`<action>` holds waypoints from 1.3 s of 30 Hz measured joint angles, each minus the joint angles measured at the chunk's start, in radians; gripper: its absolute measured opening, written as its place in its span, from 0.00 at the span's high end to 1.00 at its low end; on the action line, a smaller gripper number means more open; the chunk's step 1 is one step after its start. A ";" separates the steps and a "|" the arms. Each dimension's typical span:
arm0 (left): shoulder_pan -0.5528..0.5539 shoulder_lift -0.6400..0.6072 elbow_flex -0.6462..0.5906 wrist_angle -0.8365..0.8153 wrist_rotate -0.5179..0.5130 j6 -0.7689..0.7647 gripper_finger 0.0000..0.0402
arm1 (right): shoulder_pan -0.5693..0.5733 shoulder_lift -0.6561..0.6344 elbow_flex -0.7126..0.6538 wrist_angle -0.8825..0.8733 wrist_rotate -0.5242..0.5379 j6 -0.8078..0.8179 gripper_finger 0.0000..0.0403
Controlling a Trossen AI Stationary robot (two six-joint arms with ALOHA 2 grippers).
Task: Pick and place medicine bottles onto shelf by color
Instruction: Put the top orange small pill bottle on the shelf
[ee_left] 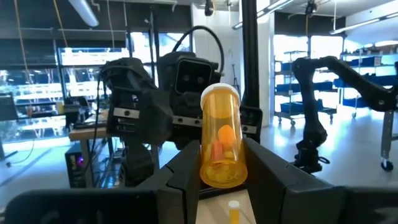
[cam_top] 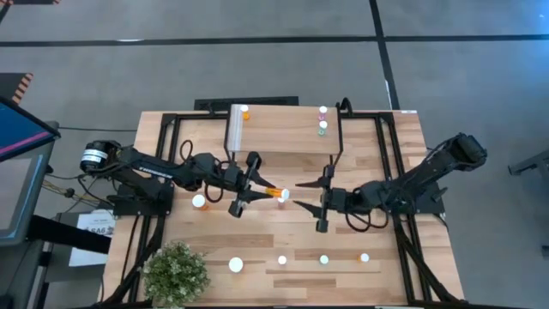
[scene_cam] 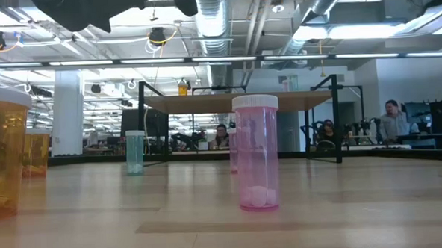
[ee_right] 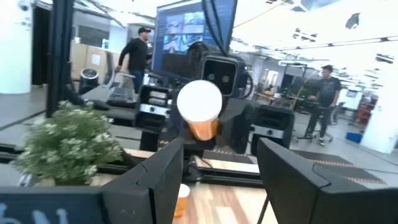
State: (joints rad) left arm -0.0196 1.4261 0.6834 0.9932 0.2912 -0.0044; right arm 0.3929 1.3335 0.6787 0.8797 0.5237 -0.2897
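Between grippers: orange bottle (cam_top: 274, 193), lying level, cap toward right gripper (cam_top: 302, 196)
Left gripper (cam_top: 249, 188): clamps its body
Right gripper: spread wide, empty

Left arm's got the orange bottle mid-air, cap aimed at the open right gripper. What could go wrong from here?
1. The left gripper clamps only the orange bottle's lower body; if it loosens before the right gripper closes, the bottle likely falls to the table.
2. The right gripper's open fingers flank the white cap; a cap-only grab may slip.
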 joint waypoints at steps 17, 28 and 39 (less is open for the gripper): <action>0.000 0.000 0.001 -0.011 -0.018 -0.009 0.78 | -0.056 0.110 0.132 -0.011 -0.081 0.091 0.44; 0.000 0.000 0.001 -0.016 -0.017 -0.011 0.78 | -0.062 0.109 0.132 -0.010 -0.082 0.107 0.49; 0.000 0.000 0.001 -0.016 -0.019 -0.019 0.76 | -0.062 0.109 0.132 -0.011 -0.082 0.107 0.69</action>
State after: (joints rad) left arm -0.0196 1.4265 0.6843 0.9771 0.2724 -0.0235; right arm 0.3313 1.4429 0.8104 0.8688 0.4416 -0.1825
